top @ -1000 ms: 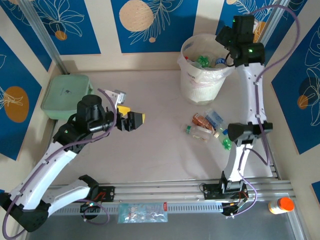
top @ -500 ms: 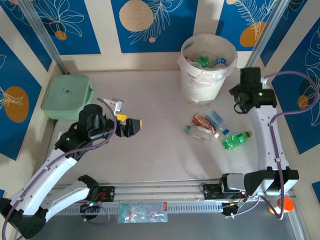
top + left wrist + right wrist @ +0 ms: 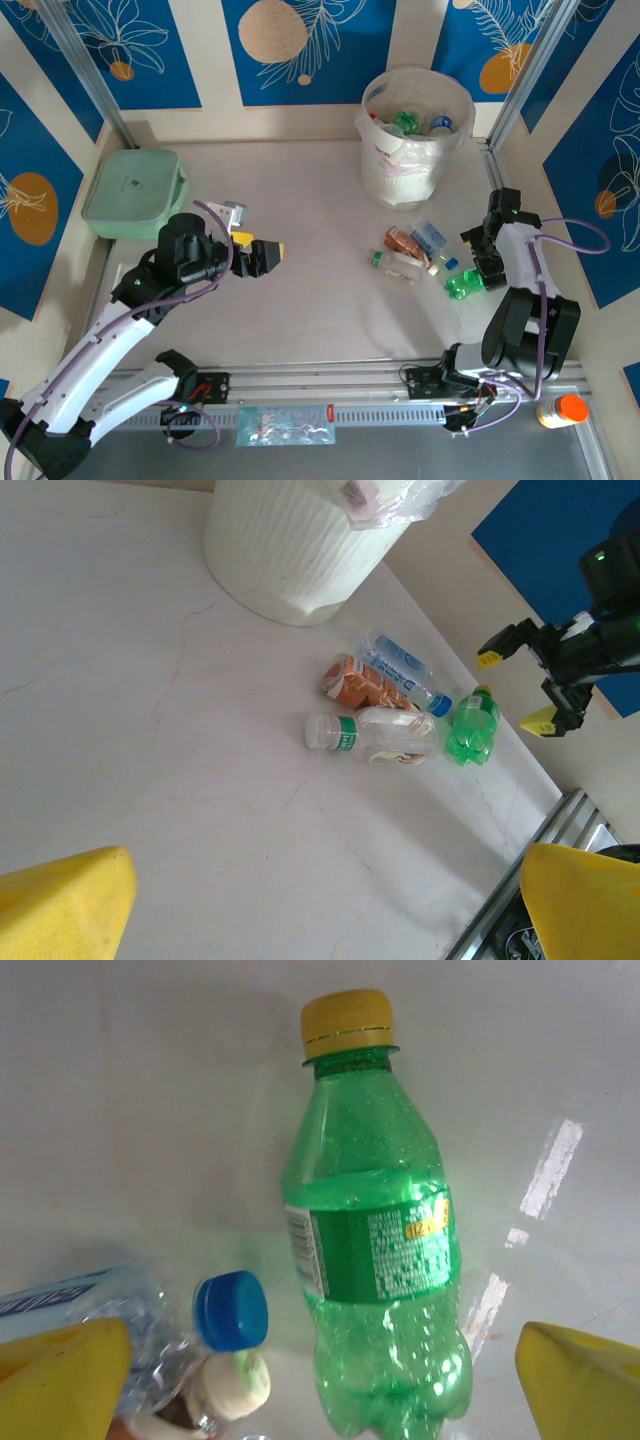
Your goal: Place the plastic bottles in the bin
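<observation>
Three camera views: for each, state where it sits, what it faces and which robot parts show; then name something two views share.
Top external: above and behind, looking down on table, bin, left arm and right arm.
Left wrist: on the left arm, facing across to the bottles; yellow fingertips of the left gripper at the corners.
Right wrist: on the right arm, looking down at the green bottle; fingertips of the right gripper at the corners.
Shared: the green bottle, in both wrist views.

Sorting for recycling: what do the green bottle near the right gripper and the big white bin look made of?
Green bottle: translucent glossy plastic, judging by see-through walls and bright highlights. Bin: probably matte white plastic, with ribbed sides; its liner looks like thin translucent film.
</observation>
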